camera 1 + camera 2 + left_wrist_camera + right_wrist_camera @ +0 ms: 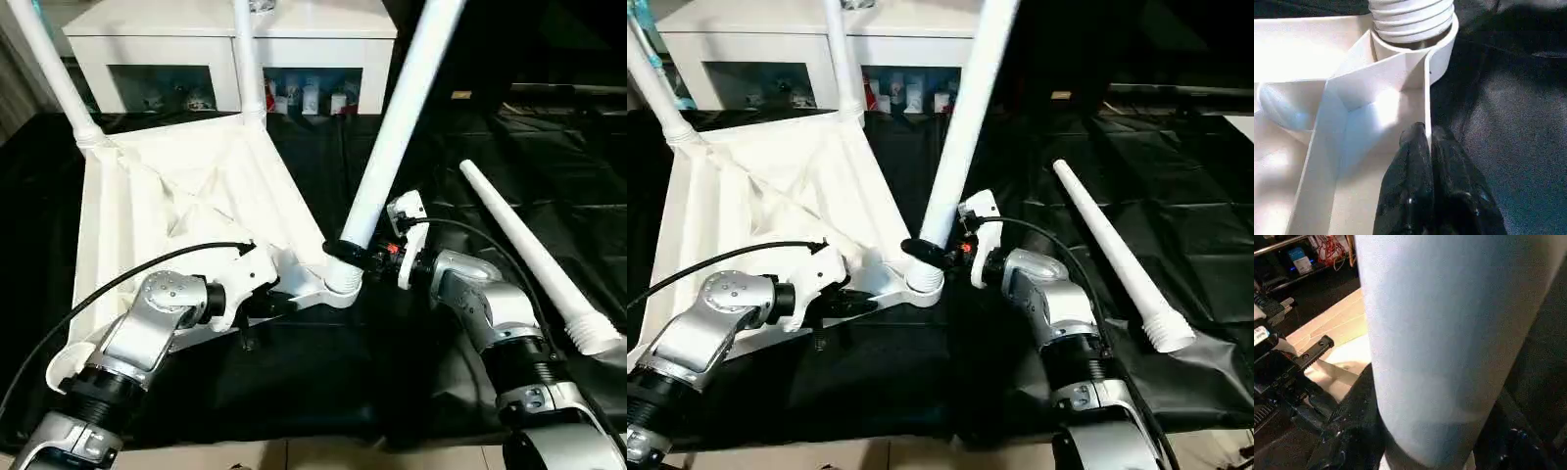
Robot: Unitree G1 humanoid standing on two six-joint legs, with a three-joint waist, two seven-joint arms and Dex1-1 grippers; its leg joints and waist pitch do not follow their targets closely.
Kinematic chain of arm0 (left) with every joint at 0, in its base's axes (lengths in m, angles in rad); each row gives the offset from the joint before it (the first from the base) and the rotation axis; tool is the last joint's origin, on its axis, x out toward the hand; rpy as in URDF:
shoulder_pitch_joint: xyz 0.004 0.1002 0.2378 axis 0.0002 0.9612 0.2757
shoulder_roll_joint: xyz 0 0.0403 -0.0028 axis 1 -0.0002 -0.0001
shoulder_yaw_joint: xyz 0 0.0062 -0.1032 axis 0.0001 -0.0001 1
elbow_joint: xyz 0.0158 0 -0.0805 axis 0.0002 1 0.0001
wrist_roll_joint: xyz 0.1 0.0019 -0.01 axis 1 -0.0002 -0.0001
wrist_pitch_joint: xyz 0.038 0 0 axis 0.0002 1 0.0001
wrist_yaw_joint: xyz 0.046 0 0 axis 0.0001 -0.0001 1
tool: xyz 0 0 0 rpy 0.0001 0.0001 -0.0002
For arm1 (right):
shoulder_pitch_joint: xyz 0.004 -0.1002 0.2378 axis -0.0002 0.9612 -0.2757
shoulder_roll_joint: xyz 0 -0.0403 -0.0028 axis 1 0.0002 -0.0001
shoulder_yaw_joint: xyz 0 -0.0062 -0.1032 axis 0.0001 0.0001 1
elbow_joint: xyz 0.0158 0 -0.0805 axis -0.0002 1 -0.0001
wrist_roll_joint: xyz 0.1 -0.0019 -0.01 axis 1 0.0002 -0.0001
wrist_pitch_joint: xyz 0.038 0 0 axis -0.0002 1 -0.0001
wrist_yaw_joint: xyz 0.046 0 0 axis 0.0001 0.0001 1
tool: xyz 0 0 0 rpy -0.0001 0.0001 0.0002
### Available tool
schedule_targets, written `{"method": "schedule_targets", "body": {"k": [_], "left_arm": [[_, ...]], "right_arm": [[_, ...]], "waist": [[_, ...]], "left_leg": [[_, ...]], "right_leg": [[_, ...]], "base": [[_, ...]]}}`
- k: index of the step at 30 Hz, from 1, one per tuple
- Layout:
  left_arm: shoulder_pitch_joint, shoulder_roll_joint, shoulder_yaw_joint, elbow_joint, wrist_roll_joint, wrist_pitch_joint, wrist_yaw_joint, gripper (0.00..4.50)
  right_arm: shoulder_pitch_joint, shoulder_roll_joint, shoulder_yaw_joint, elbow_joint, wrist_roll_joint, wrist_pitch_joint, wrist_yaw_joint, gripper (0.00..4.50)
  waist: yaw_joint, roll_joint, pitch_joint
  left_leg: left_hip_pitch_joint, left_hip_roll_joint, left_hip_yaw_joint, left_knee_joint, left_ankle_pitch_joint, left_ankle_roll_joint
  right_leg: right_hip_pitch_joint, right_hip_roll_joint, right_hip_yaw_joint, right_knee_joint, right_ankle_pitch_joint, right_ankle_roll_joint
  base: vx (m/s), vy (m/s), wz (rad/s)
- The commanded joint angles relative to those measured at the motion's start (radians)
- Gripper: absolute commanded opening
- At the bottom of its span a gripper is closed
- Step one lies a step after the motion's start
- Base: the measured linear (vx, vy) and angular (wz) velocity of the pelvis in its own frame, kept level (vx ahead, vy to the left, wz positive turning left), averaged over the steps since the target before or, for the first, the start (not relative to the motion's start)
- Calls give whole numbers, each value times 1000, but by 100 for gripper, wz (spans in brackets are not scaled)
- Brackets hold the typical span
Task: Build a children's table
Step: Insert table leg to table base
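The white table top (186, 196) lies underside up on black cloth, its X ribs showing. Two white legs (59, 78) (250, 69) stand in its far corner sockets. A third leg (397, 137) leans in the near right corner socket (338, 289), its ridged end (1410, 19) seated in the ring. Just above that socket my right gripper (353, 253) is shut around this leg (1440, 333). My left gripper (1426, 134) is shut on the top's thin rim wall (1427, 83) right beside the socket. The fourth leg (534, 255) lies loose on the cloth to the right.
A white cabinet (230, 39) with glass doors stands behind the table top. Black cloth (323, 382) covers the floor around the work, and pale flooring shows at its near edge. A black cable (147, 264) runs along my left forearm.
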Motion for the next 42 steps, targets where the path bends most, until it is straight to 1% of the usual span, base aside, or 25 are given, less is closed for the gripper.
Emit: {"method": "schedule_targets", "body": {"k": [1, 3, 7, 8, 11, 14, 15, 16, 17, 19, 21, 23, 24, 25, 26, 27, 29, 31, 33, 34, 36, 37, 38, 41, 42], "left_arm": [[-5, -8, 1, -62, -34, -13, -24, 0], [-9, -14, 1, -46, -31, -16, -12, 0], [-14, -21, -3, -30, -26, -20, -5, 0], [-14, -21, -3, -29, -27, -20, -4, 0], [-16, -23, -3, -27, -27, -18, -4, 0], [-20, -27, -5, -20, -26, -18, -2, 0], [-21, -27, -5, -18, -26, -17, 0, 0], [-22, -28, -5, -16, -26, -17, 1, 0], [-23, -28, -4, -13, -25, -16, 4, 0], [-31, -31, -1, 0, -22, -16, 12, 0], [-37, -33, -2, 10, -19, -20, 13, 0], [-41, -35, -1, 13, -19, -20, 14, 0], [-44, -37, -1, 16, -19, -19, 15, 0], [-47, -39, -2, 19, -19, -20, 15, 0], [-51, -42, -3, 24, -19, -21, 15, 0], [-53, -43, -4, 27, -18, -23, 15, 0], [-62, -50, -6, 39, -18, -25, 18, 0], [-66, -55, -7, 45, -18, -25, 19, 0], [-73, -60, -10, 54, -17, -26, 20, 0], [-78, -65, -12, 64, -16, -29, 21, 0], [-81, -68, -14, 69, -15, -31, 21, 0], [-83, -70, -16, 75, -14, -32, 21, 0], [-83, -71, -16, 78, -13, -33, 21, 0], [-82, -71, -18, 79, -13, -34, 19, 0], [-79, -69, -18, 79, -13, -35, 17, 0]], "right_arm": [[-7, -3, 21, 24, -30, -8, -15, 186], [-2, -6, 38, 33, -45, -31, -7, 186], [6, 2, 45, 49, -61, -59, -8, 186], [7, 3, 48, 52, -65, -64, -8, 186], [13, 8, 49, 66, -67, -79, -15, 186], [30, 15, 34, 108, -72, -116, -51, 186], [38, 16, 29, 114, -73, -131, -63, 186], [43, 16, 25, 120, -75, -143, -71, 186], [50, 18, 19, 121, -73, -151, -78, 186], [71, 24, 0, 122, -73, -180, -108, 186], [99, 29, -13, 115, -69, -198, -128, 186], [113, 32, -18, 108, -65, -205, -133, 186], [122, 36, -23, 104, -60, -207, -137, 186], [132, 39, -30, 102, -57, -218, -147, 186], [140, 43, -36, 101, -53, -228, -153, 186], [144, 45, -40, 103, -50, -237, -157, 186], [159, 50, -47, 96, -43, -253, -162, 186], [167, 51, -48, 91, -42, -261, -163, 186], [183, 49, -38, 78, -54, -281, -163, 186], [200, 39, -10, 59, -85, -300, -162, 186], [212, 30, 12, 43, -109, -307, -161, 186], [223, 19, 40, 22, -134, -305, -156, 186], [230, 14, 56, 7, -145, -303, -153, 186], [235, 9, 71, -11, -152, -291, -147, 186], [237, 4, 90, -29, -164, -275, -139, 186]], "waist": [[3, -2, -66], [3, -2, -67], [2, -2, -66], [2, 1, -66], [-1, 0, -66], [-3, -1, -66], [-5, 0, -63], [-6, -1, -62], [-6, 3, -62], [-6, 2, -61], [-5, 4, -61], [-6, 3, -62], [-6, 9, -61], [-6, 6, -62], [-5, 15, -63], [-6, 12, -62], [-4, 22, -64], [0, 20, -64], [4, 19, -64], [7, 22, -64], [7, 20, -66], [7, 19, -65], [6, 17, -61], [4, 16, -58], [4, 13, -56]], "left_leg": [[5, 35, -7, -56, 18, 98], [5, 35, -7, -56, 16, 102], [4, 35, -6, -56, 3, 99], [5, 35, -7, -56, 1, 97], [6, 35, -7, -56, -8, 93], [5, 36, -7, -57, -11, 93], [5, 36, -7, -59, -24, 91], [5, 36, -7, -60, -39, 85], [7, 37, -8, -61, -51, 78], [9, 38, -7, -62, -59, 71], [9, 37, -8, -64, -70, 61], [9, 37, -8, -65, -74, 59], [9, 37, -9, -65, -81, 55], [9, 37, -9, -65, -85, 53], [9, 36, -10, -64, -86, 51], [10, 36, -9, -65, -90, 52], [10, 36, -10, -64, -88, 50], [10, 36, -11, -64, -90, 49], [11, 37, -10, -65, -102, 46], [13, 37, -10, -65, -100, 43], [11, 35, -11, -64, -87, 44], [11, 34, -10, -64, -89, 46], [9, 35, -11, -67, -108, 42], [13, 36, -10, -71, -152, 32], [14, 36, -10, -73, -158, 29]], "right_leg": [[68, -64, 47, -45, 168, -293], [68, -64, 47, -44, 165, -294], [68, -65, 47, -46, 150, -295], [67, -65, 47, -46, 146, -294], [67, -64, 47, -47, 136, -292], [67, -66, 47, -47, 135, -296], [66, -65, 47, -50, 116, -295], [68, -66, 47, -53, 91, -291], [67, -67, 47, -55, 71, -287], [64, -66, 48, -57, 62, -281], [66, -67, 49, -58, 51, -277], [67, -66, 49, -59, 50, -273], [66, -65, 48, -60, 52, -271], [68, -66, 49, -60, 55, -271], [67, -66, 49, -58, 58, -272], [67, -65, 49, -61, 59, -271], [66, -64, 48, -58, 79, -275], [67, -64, 48, -57, 93, -277], [67, -64, 48, -60, 81, -272], [65, -64, 48, -61, 84, -268], [68, -62, 48, -56, 118, -271], [68, -60, 47, -58, 115, -268], [69, -62, 47, -62, 76, -256], [68, -65, 50, -71, -7, -242], [68, -65, 50, -74, -32, -238]], "base": [[0, 0, 0], [0, 0, 0], [0, 0, 0], [0, 0, 0], [0, 0, 0], [0, 0, 0], [0, 0, 0], [0, 0, 0], [0, 0, 0], [0, 0, 0], [0, 0, 0], [0, 0, 0], [0, 0, 0], [0, 0, 0], [0, 0, 0], [0, 0, 0], [0, 0, 0], [0, 0, 0], [0, 0, 0], [0, 0, 0], [0, 0, 0], [0, 0, 0], [0, 0, 0], [0, 0, 0], [0, 0, 0]]}}
